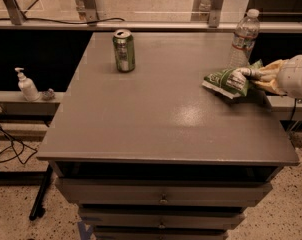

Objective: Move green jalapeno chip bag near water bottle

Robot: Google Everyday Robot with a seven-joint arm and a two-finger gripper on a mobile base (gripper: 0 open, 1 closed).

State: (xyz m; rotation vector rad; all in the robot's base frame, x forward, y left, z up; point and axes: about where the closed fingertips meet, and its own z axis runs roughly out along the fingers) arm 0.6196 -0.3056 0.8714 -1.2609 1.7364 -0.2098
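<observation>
The green jalapeno chip bag [225, 82] is crumpled, green with white panels, and lies at the right side of the grey table [156, 114]. My gripper [251, 74] reaches in from the right edge and is shut on the bag's right end. The water bottle [242, 40], clear with a white cap and a red-and-white label, stands upright just behind the bag at the far right. The bag's right end sits just in front of the bottle's base.
An upright green drink can [123, 50] stands at the back left of the table. A white pump dispenser [26, 85] sits on a ledge left of the table. Drawers [163, 199] are below the tabletop. Cables lie on the floor at left.
</observation>
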